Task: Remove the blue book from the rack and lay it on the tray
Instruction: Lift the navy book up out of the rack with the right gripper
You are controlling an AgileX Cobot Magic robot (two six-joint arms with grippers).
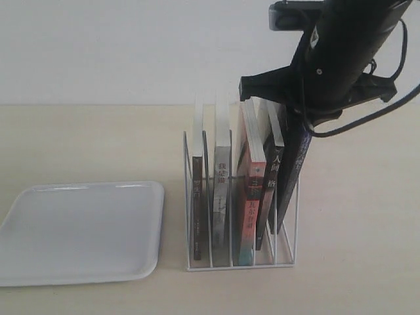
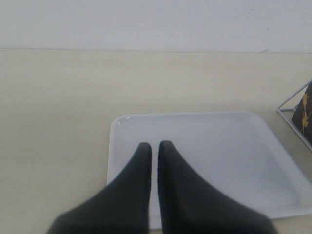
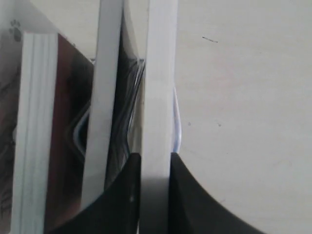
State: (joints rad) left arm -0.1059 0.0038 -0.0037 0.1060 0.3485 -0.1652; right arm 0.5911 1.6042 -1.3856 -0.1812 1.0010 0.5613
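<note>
The blue book (image 1: 294, 172) stands tilted at the right end of the white wire rack (image 1: 239, 266), its lower end still between the dividers. My right gripper (image 1: 286, 105) comes down from above and is shut on the book's top edge. In the right wrist view the fingers (image 3: 127, 180) of this gripper (image 3: 155, 157) clamp both sides of the white page edges (image 3: 158, 73). The white tray (image 1: 79, 230) lies flat to the left of the rack. My left gripper (image 2: 154, 145) is shut and holds nothing, hovering in front of the near edge of the tray (image 2: 219, 146).
Several other books stand in the rack: a black-spined one (image 1: 272, 190) next to the blue book, a red-and-teal one (image 1: 249, 203), a grey one (image 1: 222, 197) and a brown one (image 1: 197, 197). A pale wooden table (image 1: 354, 262) carries everything.
</note>
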